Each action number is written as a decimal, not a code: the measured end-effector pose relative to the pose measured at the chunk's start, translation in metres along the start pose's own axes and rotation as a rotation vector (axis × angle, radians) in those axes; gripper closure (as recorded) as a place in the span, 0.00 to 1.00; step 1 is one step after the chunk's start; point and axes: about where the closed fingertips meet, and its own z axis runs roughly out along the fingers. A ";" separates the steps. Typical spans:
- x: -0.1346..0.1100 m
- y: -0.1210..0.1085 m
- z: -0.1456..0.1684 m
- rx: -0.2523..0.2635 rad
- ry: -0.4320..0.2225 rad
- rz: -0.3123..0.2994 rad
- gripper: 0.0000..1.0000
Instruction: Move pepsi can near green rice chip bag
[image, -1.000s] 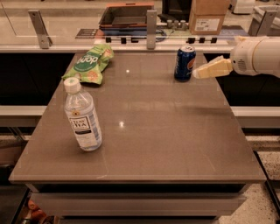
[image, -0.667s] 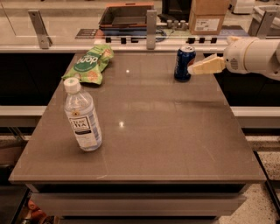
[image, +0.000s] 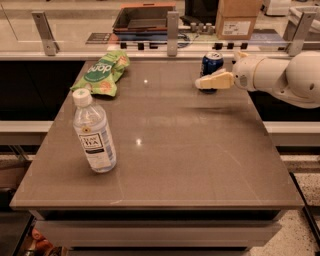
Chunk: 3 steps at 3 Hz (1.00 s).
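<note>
The pepsi can (image: 212, 61) stands upright at the table's far right. It is dark blue with a silver top. My gripper (image: 206, 75) reaches in from the right and is open around the can. Its near cream finger (image: 216, 80) crosses in front of the can's lower half, and the far finger is mostly hidden behind the gripper's own body. The green rice chip bag (image: 101, 73) lies flat at the far left of the table, well apart from the can.
A clear tea bottle (image: 94, 134) with a white cap stands at the front left of the brown table (image: 180, 150). Metal railing posts (image: 172, 33) and a cardboard box (image: 238, 19) stand behind the table's far edge.
My gripper has moved left from beside the can until its near finger overlaps the can. The can, bag and bottle have not moved.
</note>
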 end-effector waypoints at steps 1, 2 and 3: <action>0.000 0.000 0.000 0.000 0.000 0.000 0.00; -0.002 -0.003 0.005 -0.012 -0.035 0.007 0.00; -0.002 -0.014 0.013 -0.045 -0.102 0.028 0.00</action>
